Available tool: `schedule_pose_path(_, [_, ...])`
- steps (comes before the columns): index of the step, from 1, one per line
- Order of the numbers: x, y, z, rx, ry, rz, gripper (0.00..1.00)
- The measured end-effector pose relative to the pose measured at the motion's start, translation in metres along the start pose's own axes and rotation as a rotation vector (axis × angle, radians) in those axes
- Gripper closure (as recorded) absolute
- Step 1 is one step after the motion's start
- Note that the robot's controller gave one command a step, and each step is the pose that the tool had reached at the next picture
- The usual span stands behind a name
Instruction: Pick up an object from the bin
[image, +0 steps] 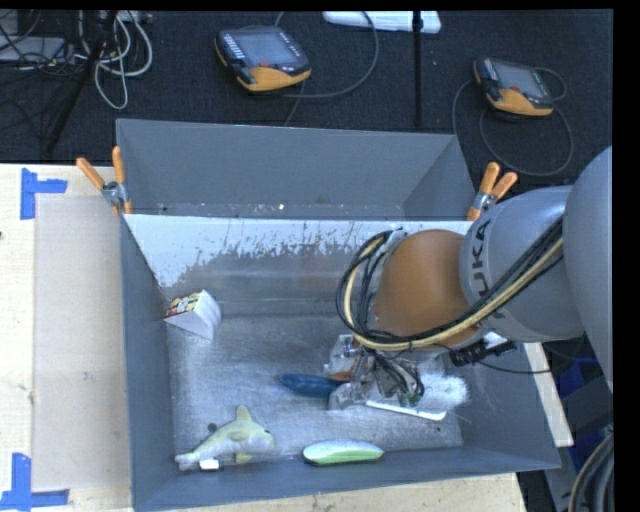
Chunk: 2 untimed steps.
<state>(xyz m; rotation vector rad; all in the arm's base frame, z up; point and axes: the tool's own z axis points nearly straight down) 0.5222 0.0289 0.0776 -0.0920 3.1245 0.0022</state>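
A dark floor (330, 110) runs across the top of the view, from 10 to 2 o'clock. Two grey-and-orange handheld pendants lie on it, the first pendant (262, 57) at 11 o'clock and the second pendant (514, 85) at 1 o'clock, each trailing a thin lead. Tangled cables (125, 40) lie at 10 o'clock. A flat white object (380, 18) lies at 12 o'clock.
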Motion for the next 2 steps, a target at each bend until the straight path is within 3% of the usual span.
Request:
schedule_pose_path(1, [0.0, 0.0, 0.0, 0.0, 0.0, 0.0, 1.0])
schedule_pose_path(2, [-0.032, 0.017, -0.133, 0.0, 0.017, 0.03, 1.0])
